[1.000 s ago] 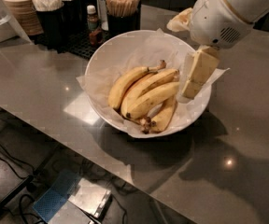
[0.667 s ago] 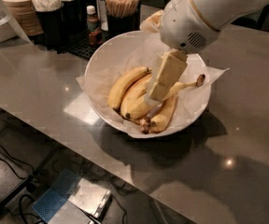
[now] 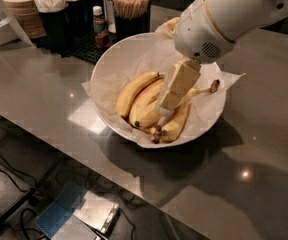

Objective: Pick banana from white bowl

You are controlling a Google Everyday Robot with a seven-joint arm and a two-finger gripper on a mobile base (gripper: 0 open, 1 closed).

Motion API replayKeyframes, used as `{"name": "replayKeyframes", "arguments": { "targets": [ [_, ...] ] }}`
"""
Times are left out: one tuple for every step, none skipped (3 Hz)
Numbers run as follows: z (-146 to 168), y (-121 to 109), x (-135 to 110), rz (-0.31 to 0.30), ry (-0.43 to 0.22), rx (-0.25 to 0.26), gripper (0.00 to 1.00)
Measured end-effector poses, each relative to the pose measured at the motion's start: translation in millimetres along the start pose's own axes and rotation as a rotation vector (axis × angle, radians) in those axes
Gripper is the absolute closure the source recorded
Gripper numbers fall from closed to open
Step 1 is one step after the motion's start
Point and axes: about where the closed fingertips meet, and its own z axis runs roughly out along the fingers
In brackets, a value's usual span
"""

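Note:
The white bowl (image 3: 102,69), lined with crinkled white paper, stands on the grey counter and holds several yellow bananas. The banana (image 3: 180,124) with the long thin stem lies on the right side of the pile, its dark knob (image 3: 214,85) pointing towards the bowl's right rim. Two shorter-stemmed bananas (image 3: 134,91) lie to its left. My gripper (image 3: 166,106) hangs from the white arm (image 3: 219,19), reaches down over the bowl and hovers above the middle of the pile, covering part of the long-stemmed banana.
At the back of the counter stand a holder of wooden stir sticks (image 3: 130,1), a small bottle (image 3: 100,26), dark containers and stacked lids (image 3: 19,4). The counter's front edge (image 3: 84,156) runs diagonally, with cables and floor below it.
My arm has swung left from the bowl's right rim, so the gripper now hovers above the bananas in the middle of the bowl. The bananas have not moved.

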Motion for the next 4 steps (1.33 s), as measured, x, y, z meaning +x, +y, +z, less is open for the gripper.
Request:
{"name": "replayKeyframes", "arguments": {
  "targets": [
    [10.9,-9.3,13.1,0.026,-0.012,0.035,0.00],
    [11.0,-10.3,12.4,0.025,-0.013,0.039,0.00],
    [11.0,-10.3,12.3,0.025,-0.013,0.039,0.16],
    [11.0,-10.3,12.3,0.025,-0.013,0.039,0.39]
  ]
}}
